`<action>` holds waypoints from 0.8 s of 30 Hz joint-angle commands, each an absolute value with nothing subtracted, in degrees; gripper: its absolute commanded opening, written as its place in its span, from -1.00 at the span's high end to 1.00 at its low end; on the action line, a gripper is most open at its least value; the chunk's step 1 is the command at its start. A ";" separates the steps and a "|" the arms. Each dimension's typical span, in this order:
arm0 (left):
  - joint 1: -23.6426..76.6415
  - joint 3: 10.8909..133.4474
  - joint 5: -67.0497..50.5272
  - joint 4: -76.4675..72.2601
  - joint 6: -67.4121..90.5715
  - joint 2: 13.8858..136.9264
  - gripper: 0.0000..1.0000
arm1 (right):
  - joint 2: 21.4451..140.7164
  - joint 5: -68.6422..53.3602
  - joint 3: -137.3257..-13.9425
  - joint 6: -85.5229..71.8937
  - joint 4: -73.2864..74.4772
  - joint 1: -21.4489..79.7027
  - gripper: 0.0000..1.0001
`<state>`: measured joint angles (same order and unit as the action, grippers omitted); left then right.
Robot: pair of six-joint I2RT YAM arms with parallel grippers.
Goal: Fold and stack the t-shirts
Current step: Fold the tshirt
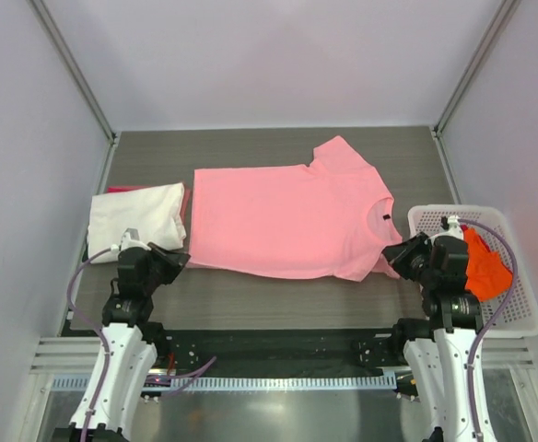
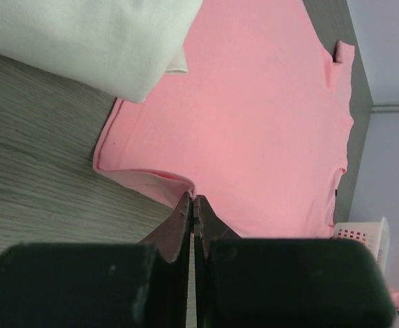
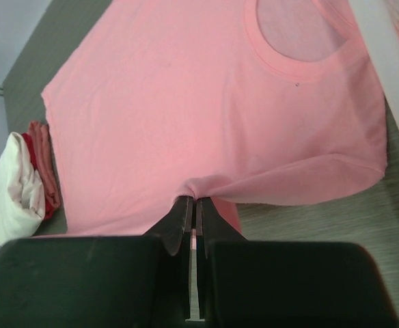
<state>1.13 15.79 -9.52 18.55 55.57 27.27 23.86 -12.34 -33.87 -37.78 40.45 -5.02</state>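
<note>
1. Just to the left of the left jaws sat a folded cream-white t-shirt point(image 1: 138, 214). It lay on a red t-shirt point(image 3: 39, 154), of which only an edge showed. This stack touched the hem end of the light pink t-shirt point(image 1: 287, 221).
2. Close to the right of the right jaws stood a white mesh basket point(image 1: 435, 214) with a crumpled orange t-shirt point(image 1: 485, 262) inside. Its rim hemmed in that side.
3. Both pairs of jaws were pinched shut on the light pink t-shirt. The left jaws held its near hem corner. The right jaws held the near edge by the sleeve, where the cloth puckered at the tips.
4. The pink shirt lay spread flat ahead of and between the two pairs of jaws. Its neck was at the right jaws' end, with a small dark label point(image 1: 380, 217) at the collar.
5. Bare desk point(image 1: 251, 295) lay between the two pairs of jaws on the near side and in a strip beyond the shirt's far edge. Pale walls point(image 1: 269, 55) closed the back and sides.
6. The shirts were soft, matte cotton, and the desk was grey wood-grain. The basket was rigid, perforated plastic.
</note>
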 commanded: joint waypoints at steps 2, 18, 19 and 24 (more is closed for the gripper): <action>1.23 15.73 -6.77 20.13 55.99 29.87 1.00 | 30.22 -9.49 -33.40 -38.41 37.45 -5.27 0.97; 1.23 24.61 -6.06 9.24 56.95 51.14 1.00 | 60.28 -5.71 -47.02 -31.91 29.27 -5.19 0.98; 1.23 24.87 -6.24 8.53 57.39 52.02 1.00 | 61.51 -5.80 -47.98 -31.82 28.57 -5.19 0.97; 2.37 27.24 -5.28 5.72 57.57 58.52 1.00 | 68.27 -4.66 -51.59 -29.97 27.69 -4.75 0.98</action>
